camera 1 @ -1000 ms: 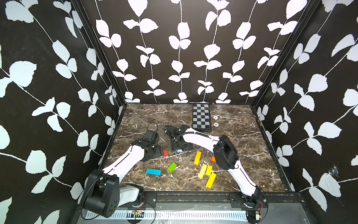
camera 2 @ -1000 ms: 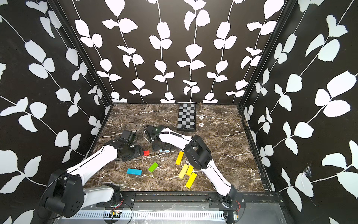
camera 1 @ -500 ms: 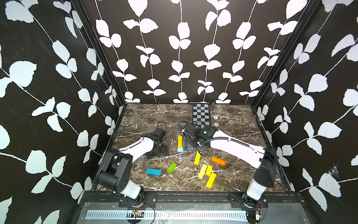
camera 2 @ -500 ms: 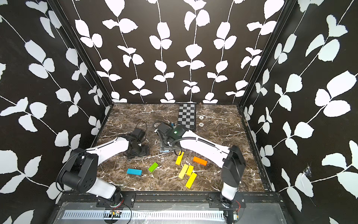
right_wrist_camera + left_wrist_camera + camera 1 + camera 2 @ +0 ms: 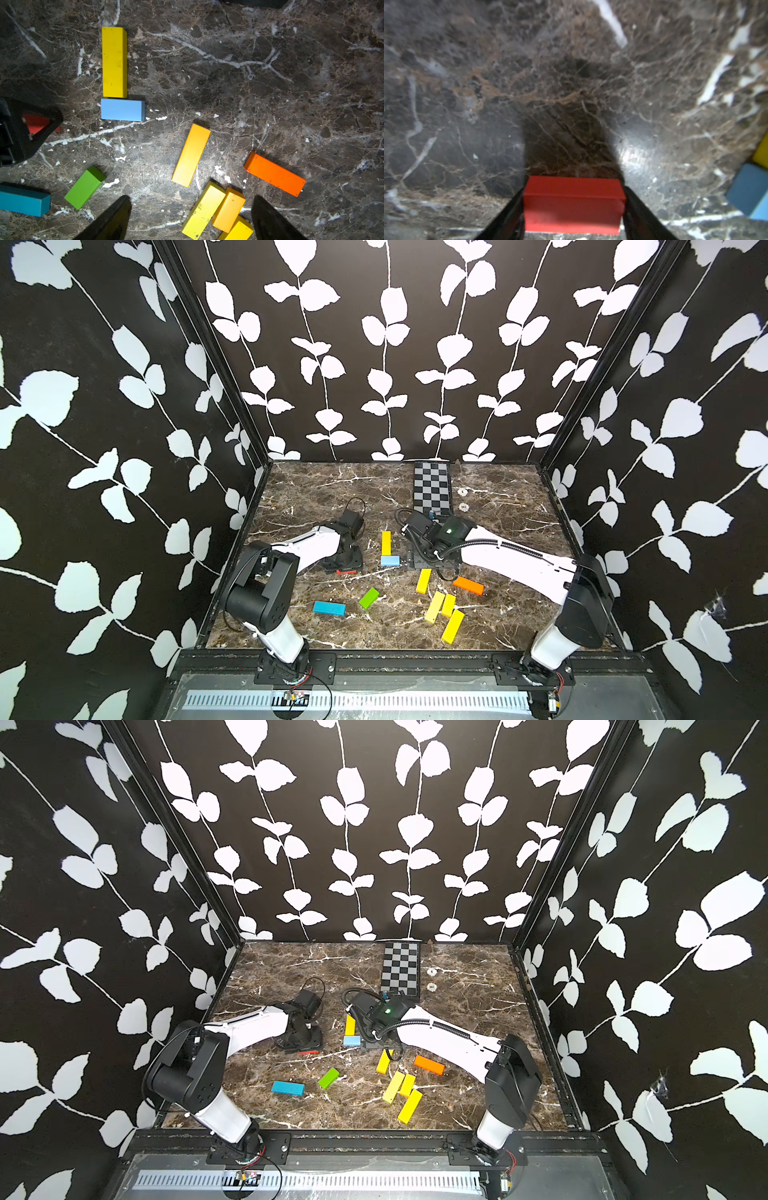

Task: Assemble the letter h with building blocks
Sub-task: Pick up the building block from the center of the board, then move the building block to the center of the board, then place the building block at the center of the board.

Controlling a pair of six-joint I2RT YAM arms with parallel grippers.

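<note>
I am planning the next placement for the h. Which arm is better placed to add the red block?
Left. The left gripper has the red block between its fingers, close to the light blue block. The right gripper hangs open over the yellow blocks.

Matt painted blocks (image 5: 114, 62), glossy marbled tabletop (image 5: 270, 83)

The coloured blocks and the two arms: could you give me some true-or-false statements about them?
1. The light blue block lies right at the end of a long yellow block. True.
2. The right gripper holds the orange block. False: it is open and empty; the orange block lies on the table.
3. The red block sits inside the left gripper. True.
4. The green block rests on the checkered board. False: it lies on the table, well away from the board.
</note>
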